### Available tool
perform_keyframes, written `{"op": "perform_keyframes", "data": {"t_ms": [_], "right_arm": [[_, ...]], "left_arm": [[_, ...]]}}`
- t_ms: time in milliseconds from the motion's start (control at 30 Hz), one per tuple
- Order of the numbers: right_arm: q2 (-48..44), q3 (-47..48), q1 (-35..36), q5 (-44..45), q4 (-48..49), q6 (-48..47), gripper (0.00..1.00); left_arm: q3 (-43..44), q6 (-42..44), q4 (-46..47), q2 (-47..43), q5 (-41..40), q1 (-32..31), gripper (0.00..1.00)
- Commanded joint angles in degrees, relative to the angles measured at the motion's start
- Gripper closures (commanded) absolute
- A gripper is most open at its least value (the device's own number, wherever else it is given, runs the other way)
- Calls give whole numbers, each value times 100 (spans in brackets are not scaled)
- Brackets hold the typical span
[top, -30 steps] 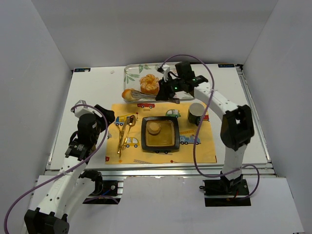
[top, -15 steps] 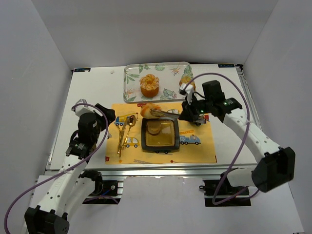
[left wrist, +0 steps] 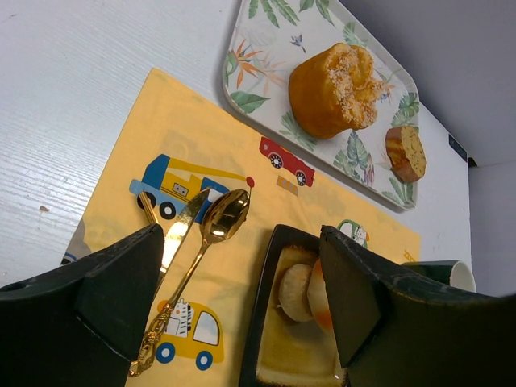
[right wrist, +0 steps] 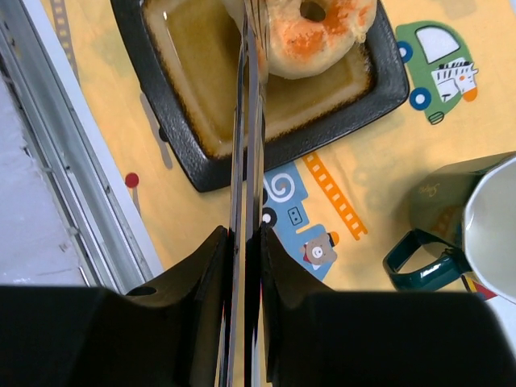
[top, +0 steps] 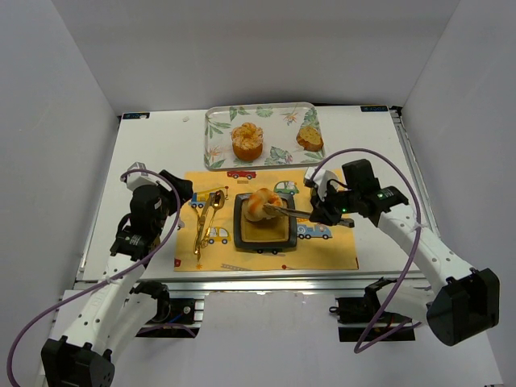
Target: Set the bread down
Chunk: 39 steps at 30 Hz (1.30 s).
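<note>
Centrally, the right gripper [right wrist: 246, 270] is clamped tight on a pair of metal tongs [right wrist: 246, 153], whose tips meet the bread [right wrist: 318, 28], a ring-shaped roll with an orange-browned top. The bread [top: 260, 203] sits over the far part of the black square plate [top: 239, 235] in the middle of the yellow mat [top: 322, 251]. Whether it rests there or hangs just above cannot be told. A paler round piece [left wrist: 293, 289] lies beside it in the plate.

The left gripper [left wrist: 238, 294] stands wide open and holds nothing, near the gold spoon [left wrist: 222, 222] at the left of the mat.

Judged by its look, the bread is light, soft and easily crushed. It is best taken across its outer sides with gentle pressure, not by the crust top.

A green mug [right wrist: 468, 218] stands right of the plate, and a muffin [top: 247, 141] on the far tray [top: 211, 129].
</note>
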Motion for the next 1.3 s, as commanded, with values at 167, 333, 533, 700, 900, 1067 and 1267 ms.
{"op": "perform_keyframes", "data": {"t_ms": [167,333,533,700,900,1067,1267], "right_arm": [[-221,-59,-6,-184,-114,-455,65],[-283,107,-6,-290,-149,-341,59],[-415,257,-15,-334,-272,-358,57],[-582,345,-6,-377,-395,-358,57],[-696,319,-6,-395,-544,-358,57],[-731,319,-6,-404,-580,-420,57],[-749,336,-6,-413,-667,-507,58]], "left_arm": [[-88,-20,-4,-258,-12,16,13],[-97,-29,-13,-293,-21,16,13],[-71,-11,39,-223,14,16,13],[-71,-20,83,-196,32,16,13],[-62,-20,83,-187,49,16,13],[-53,-11,92,-170,40,16,13],[-36,-20,92,-179,49,16,13]]}}
